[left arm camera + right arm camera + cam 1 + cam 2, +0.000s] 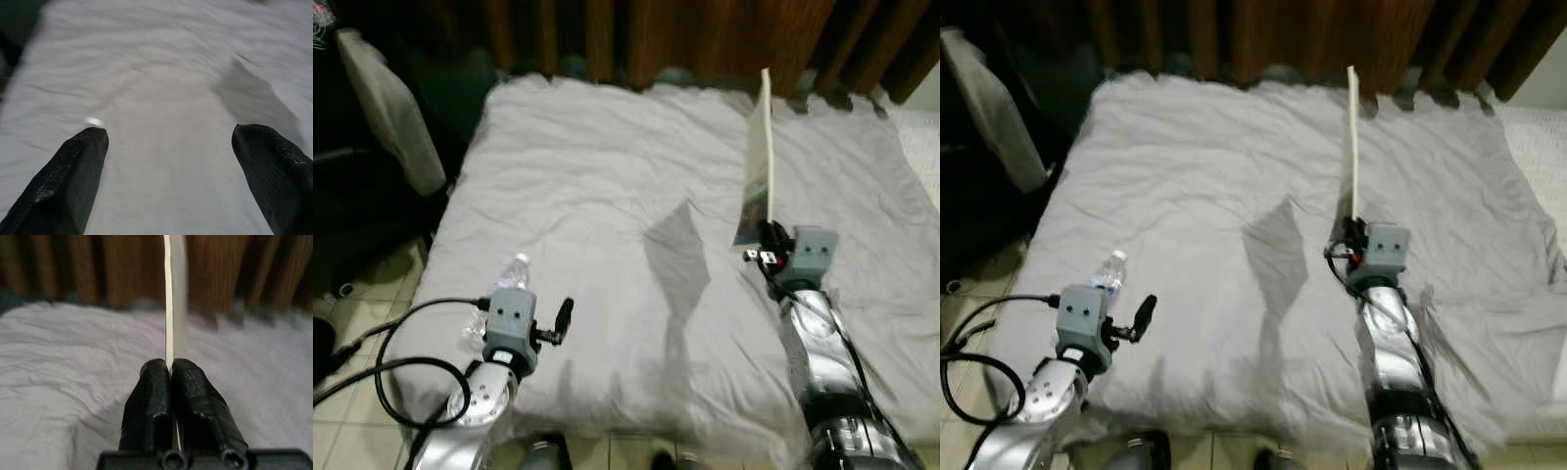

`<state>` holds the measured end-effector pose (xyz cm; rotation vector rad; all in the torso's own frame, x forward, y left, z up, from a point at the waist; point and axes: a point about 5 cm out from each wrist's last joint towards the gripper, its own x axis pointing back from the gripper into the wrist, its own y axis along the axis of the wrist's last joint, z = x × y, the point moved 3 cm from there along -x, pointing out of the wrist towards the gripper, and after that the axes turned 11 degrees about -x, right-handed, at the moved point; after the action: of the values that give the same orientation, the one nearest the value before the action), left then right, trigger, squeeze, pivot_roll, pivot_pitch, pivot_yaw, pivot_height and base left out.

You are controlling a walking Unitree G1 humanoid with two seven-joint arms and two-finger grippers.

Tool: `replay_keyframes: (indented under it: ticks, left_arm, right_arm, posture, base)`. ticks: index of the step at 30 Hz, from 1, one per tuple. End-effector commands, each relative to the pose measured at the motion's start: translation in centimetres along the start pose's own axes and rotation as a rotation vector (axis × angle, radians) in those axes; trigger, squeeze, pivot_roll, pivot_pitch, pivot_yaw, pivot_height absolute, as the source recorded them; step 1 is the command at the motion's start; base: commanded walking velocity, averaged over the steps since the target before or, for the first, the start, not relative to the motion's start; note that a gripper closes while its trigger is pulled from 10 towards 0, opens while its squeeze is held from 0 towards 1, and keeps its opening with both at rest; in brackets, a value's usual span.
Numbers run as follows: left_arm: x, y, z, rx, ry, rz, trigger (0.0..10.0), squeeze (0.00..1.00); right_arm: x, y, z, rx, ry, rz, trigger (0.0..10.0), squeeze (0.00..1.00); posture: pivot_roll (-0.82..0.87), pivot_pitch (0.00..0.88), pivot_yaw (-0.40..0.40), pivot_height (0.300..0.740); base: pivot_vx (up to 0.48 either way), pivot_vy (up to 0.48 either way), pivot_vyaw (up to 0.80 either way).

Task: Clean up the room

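Right gripper (170,369): fingers clamped on lower edge of thin flat book (759,162), held upright and edge-on above right half of bed (607,176). Book casts shadow on grey wrinkled duvet. Left gripper (168,134): fingers spread apart, nothing between them, over near left corner of bed. Clear water bottle (512,274) lies on duvet just beyond left wrist. Brown curtain (705,39) behind bed.
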<state>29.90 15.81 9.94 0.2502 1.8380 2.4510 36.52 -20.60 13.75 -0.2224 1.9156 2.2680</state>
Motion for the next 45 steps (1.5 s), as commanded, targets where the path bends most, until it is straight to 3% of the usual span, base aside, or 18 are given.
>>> replay_keyframes:
  ticks: [1,2,3,4,5,11,20,25,29,31,32,35,45]
  left_arm:
    - [-0.1,-0.2,0.9,-0.009,0.044,-0.003,10.0,0.0]
    - [-0.1,0.0,1.1,-0.004,0.062,-0.019,10.0,0.0]
    - [-0.1,0.0,1.1,-0.004,0.062,-0.019,10.0,0.0]
    - [0.0,0.2,1.1,0.057,0.061,-0.041,10.0,0.0]
    - [-0.2,-0.1,0.9,0.055,0.063,-0.038,10.0,0.0]
    - [-1.3,-0.9,-0.2,0.058,0.034,-0.037,10.0,0.0]
    - [-1.2,-2.0,-1.3,0.052,-0.045,-0.026,10.0,0.0]
    - [-1.2,-3.1,-0.6,0.031,-0.088,-0.026,10.0,0.0]
    - [-1.0,-2.3,-1.0,0.052,-0.078,-0.073,10.0,0.0]
    - [-0.3,-1.8,-1.3,0.082,-0.003,-0.091,10.0,0.0]
    - [-0.2,-1.7,-1.4,0.087,0.009,-0.091,10.0,0.0]
    - [-0.5,-1.6,-1.5,0.088,0.027,-0.088,10.0,0.0]
    - [-0.6,-1.6,-1.5,0.073,0.016,-0.071,10.0,0.0]
  right_arm:
    - [0.9,0.7,0.8,0.044,0.042,-0.044,0.0,0.0]
    - [2.1,0.1,0.9,0.075,0.064,-0.034,0.0,0.0]
    - [2.1,0.1,0.9,0.075,0.064,-0.034,0.0,0.0]
    - [3.1,-0.4,1.0,0.101,0.085,-0.019,0.0,0.0]
    - [3.7,-1.0,0.8,0.105,0.08,0.002,0.0,0.0]
    - [5.3,-2.8,0.7,0.143,0.086,0.079,0.0,0.0]
    - [6.6,-3.3,-0.3,0.158,0.055,0.117,0.0,0.0]
    - [8.4,-4.2,-0.2,0.173,0.062,0.168,0.0,0.0]
    - [8.9,-5.0,0.0,0.126,0.058,0.211,0.0,0.0]
    - [9.0,-6.1,0.6,-0.105,0.049,0.285,0.0,0.0]
    - [8.9,-6.1,0.8,-0.123,0.065,0.293,0.0,0.0]
    - [8.6,-6.6,1.7,-0.128,0.117,0.327,0.0,0.0]
    - [8.4,-6.7,1.7,-0.118,0.148,0.348,0.0,0.0]
  posture:
    - [0.06,0.0,-0.069,0.74]
    - [0.05,0.0,-0.064,0.74]
    - [0.05,0.0,-0.064,0.74]
    - [0.05,0.0,-0.06,0.74]
    - [0.04,0.0,-0.05,0.74]
    - [0.02,0.0,-0.028,0.74]
    - [-0.01,0.0,-0.015,0.74]
    - [-0.02,0.0,-0.006,0.74]
    - [-0.03,0.0,-0.009,0.74]
    - [-0.01,0.0,-0.014,0.74]
    - [-0.01,0.0,-0.016,0.74]
    - [0.0,0.0,-0.025,0.74]
    - [0.0,0.0,-0.025,0.74]
  base:
    - [0.0,0.0,0.0]
    - [0.0,0.0,0.0]
    - [0.0,0.0,0.0]
    - [0.0,-0.349,0.0]
    - [0.0,-0.446,0.0]
    - [0.0,-0.445,0.0]
    - [0.0,-0.424,0.0]
    - [0.269,-0.393,-0.32]
    - [0.325,-0.349,-0.6]
    - [0.33,-0.345,0.0]
    - [0.33,-0.345,0.0]
    - [0.33,-0.345,0.0]
    - [0.329,-0.345,0.0]
